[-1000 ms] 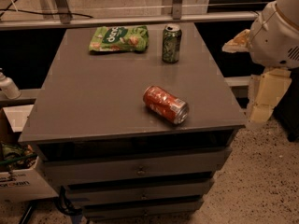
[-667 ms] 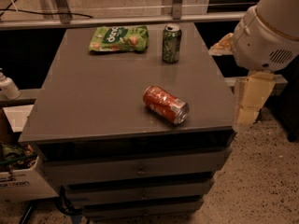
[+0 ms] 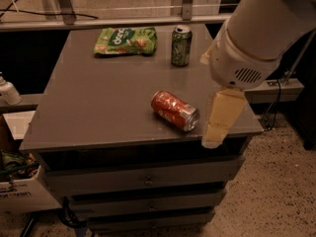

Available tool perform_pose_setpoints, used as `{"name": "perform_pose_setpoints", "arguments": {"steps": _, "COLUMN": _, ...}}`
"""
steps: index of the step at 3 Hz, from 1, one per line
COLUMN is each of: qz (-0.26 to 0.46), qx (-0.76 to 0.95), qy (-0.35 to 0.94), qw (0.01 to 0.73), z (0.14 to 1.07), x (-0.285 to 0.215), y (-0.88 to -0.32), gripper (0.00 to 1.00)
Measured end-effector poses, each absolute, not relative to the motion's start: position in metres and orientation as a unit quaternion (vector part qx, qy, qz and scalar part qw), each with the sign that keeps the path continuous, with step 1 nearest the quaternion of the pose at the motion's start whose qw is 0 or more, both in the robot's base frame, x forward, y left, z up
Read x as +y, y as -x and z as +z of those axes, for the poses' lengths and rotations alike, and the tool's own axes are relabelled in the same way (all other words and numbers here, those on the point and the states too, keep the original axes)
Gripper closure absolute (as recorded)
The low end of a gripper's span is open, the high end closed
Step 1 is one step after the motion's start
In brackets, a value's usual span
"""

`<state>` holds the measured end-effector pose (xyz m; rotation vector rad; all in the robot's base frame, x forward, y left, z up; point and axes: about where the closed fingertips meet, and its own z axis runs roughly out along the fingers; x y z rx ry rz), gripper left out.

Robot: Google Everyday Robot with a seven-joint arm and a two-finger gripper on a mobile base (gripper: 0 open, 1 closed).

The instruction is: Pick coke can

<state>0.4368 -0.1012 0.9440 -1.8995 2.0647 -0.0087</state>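
The coke can (image 3: 174,110) is red-orange with white markings and a silver end. It lies on its side near the front right of the grey table top (image 3: 98,102). My gripper (image 3: 215,130) hangs below the large white arm housing (image 3: 256,38), over the table's front right corner. It is just right of the can and not touching it.
A green can with a silver top (image 3: 181,45) stands upright at the back of the table. A green snack bag (image 3: 126,40) lies to its left. Drawers (image 3: 148,180) sit under the top. A white bottle (image 3: 8,92) and a box (image 3: 22,191) are at the left.
The arm has swung left and toward the camera. The gripper has come from beside the table's right edge to over its front right corner, close to the coke can.
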Motion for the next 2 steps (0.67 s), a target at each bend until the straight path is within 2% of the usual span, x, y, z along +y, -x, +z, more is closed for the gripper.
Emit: {"name": "perform_pose_setpoints", "arguments": {"steps": 2, "qz": -0.020, "qx": 0.768, "qy": 0.618, "qw": 0.169, "z": 0.932, "x": -0.070, "y": -0.449, "gripper": 0.00}}
